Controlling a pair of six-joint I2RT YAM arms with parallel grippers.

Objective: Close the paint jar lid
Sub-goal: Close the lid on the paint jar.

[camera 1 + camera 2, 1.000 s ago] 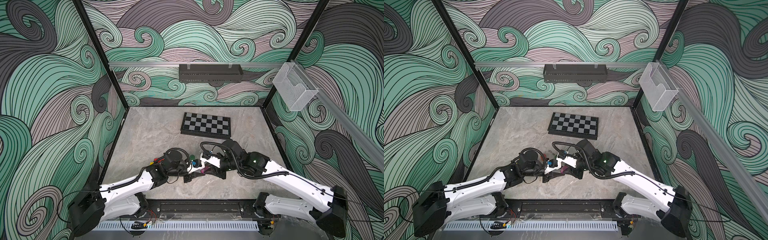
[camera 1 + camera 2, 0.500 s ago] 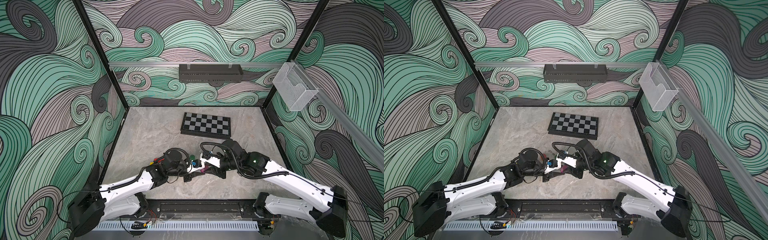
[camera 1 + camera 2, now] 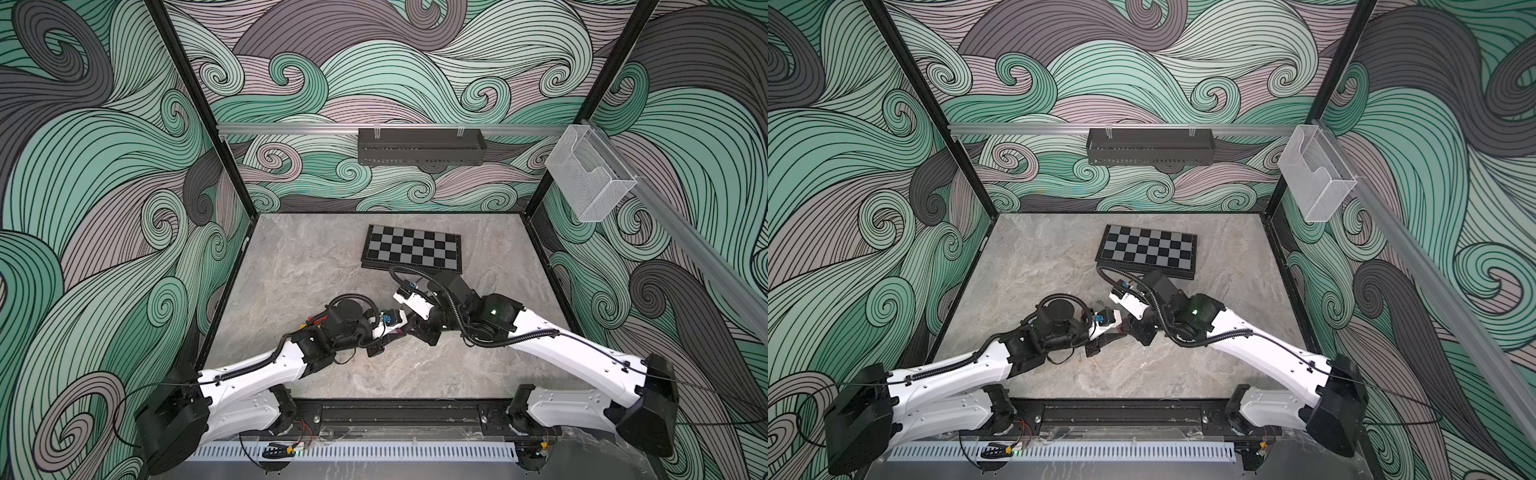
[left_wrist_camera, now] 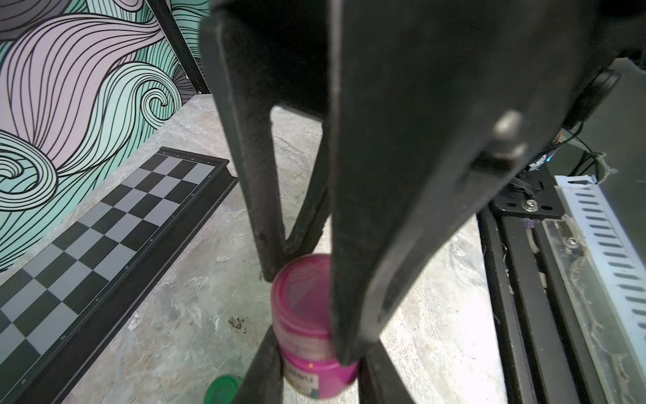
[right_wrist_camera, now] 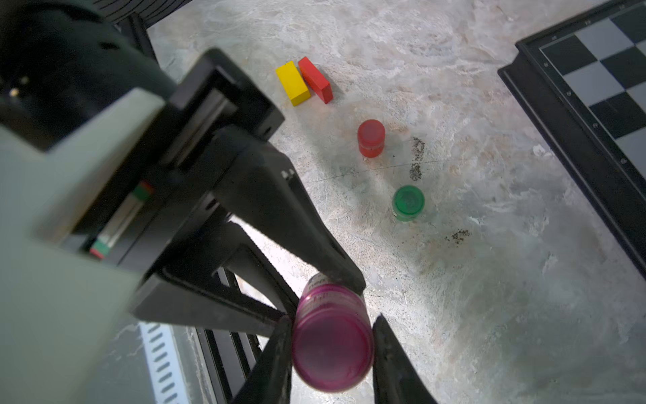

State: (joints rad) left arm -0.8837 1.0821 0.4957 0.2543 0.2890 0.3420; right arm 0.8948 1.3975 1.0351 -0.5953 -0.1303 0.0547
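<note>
The left gripper [image 4: 309,314] had its jaws drawn narrow on the magenta paint jar [image 5: 332,349], pinching the labelled end. The right gripper [image 5: 332,318] clamped the opposite end just as narrowly, so the jar sat between the two sets of fingertips. In both top views the arms met near the middle of the table [image 3: 291,270], a little toward 6 o'clock, and hid most of the jar. The right wrist view showed a green jar [image 5: 408,203] and a red jar [image 5: 371,138] standing apart on the stone. Beyond them a yellow block [image 5: 293,83] touched a red block [image 5: 315,79]. A chessboard [image 3: 411,249] lay at about 1 o'clock, near the back wall.
</note>
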